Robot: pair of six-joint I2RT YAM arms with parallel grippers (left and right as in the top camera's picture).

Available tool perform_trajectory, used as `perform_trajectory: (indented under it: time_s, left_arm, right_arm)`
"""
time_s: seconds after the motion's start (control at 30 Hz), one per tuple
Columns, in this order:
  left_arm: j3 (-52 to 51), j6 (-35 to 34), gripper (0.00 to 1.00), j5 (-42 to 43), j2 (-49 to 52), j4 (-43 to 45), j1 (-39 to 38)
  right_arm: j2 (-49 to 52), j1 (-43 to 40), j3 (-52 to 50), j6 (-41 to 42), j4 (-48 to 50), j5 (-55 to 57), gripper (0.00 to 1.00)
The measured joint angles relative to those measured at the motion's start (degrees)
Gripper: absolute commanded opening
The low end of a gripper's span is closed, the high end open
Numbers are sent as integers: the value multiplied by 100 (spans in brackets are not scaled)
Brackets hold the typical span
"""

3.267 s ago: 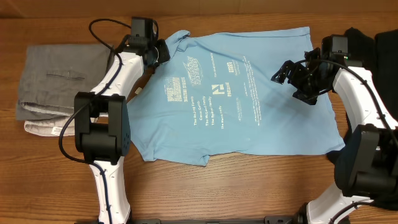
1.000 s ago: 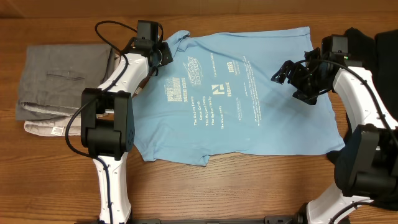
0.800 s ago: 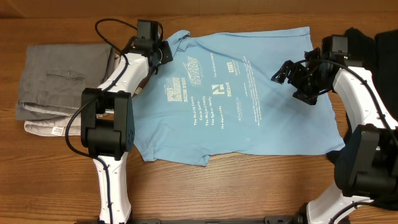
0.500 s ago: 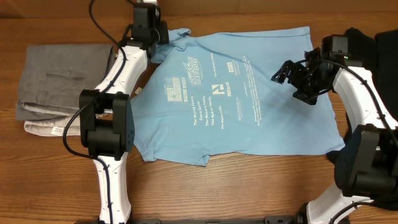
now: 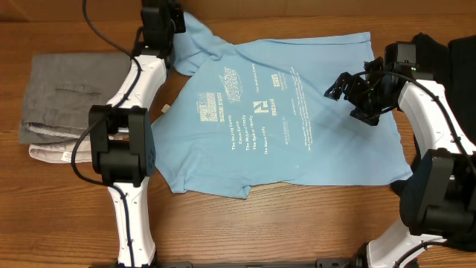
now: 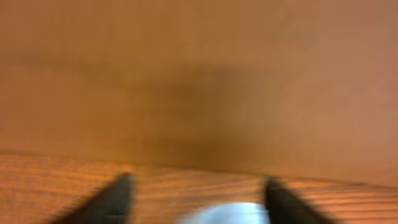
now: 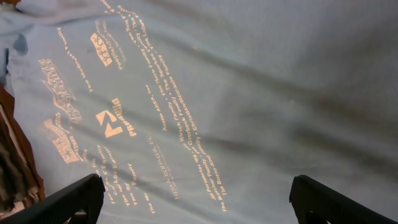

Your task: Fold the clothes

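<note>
T-shirt (image 5: 282,112) lies logos-up mid-tabletop (image 5: 282,231), and its far-left sleeve (image 5: 195,37) has now been dragged up to the far edge. Left gripper (image 6: 198,182) went with it, jaws just parted. Right gripper (image 5: 337,85) hovers over the shirt, jaws wide. Grey folded cloth (image 5: 74,97) lies left, dark pile (image 5: 446,52) right.

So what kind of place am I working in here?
Probably a tabletop laundry-folding station, likely a lab setup: a wooden table with a light blue T-shirt spread flat, a folded grey garment at one side and dark fabric heaped at the other.
</note>
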Motion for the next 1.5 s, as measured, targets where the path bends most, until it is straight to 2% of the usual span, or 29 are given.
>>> perform_trajectory:
  time_s: [0.2, 0.23, 0.3, 0.37, 0.4, 0.53, 0.7, 1.07, 1.5]
  left_arm:
    - [46, 131, 100, -2, 170, -584, 94]
    - [87, 131, 91, -2, 138, -850, 92]
    - [129, 83, 56, -2, 0, -1438, 81]
    - [142, -118, 16, 24, -258, -2203, 52]
    - [146, -219, 4, 50, -404, -2531, 44]
    - [245, -717, 4, 308, -951, -3644, 4]
    - [376, -1217, 4, 758, -1012, -4192, -37]
    - [363, -1574, 4, 1362, 127, -4144, -184]
    - [376, -1703, 4, 1224, 404, -4019, -210]
  right_arm:
    - [0, 0, 0, -2, 0, 0, 100]
    - [0, 0, 0, 0, 2, -2, 100]
    - [0, 0, 0, 0, -2, 0, 100]
    - [0, 0, 0, 0, 2, -2, 100]
    - [0, 2, 0, 0, -2, 0, 100]
    - [0, 0, 0, 2, -2, -2, 100]
    - [0, 2, 0, -2, 0, 0, 100]
    - [0, 0, 0, 2, 0, 0, 100]
    - [0, 0, 0, 0, 2, 0, 100]
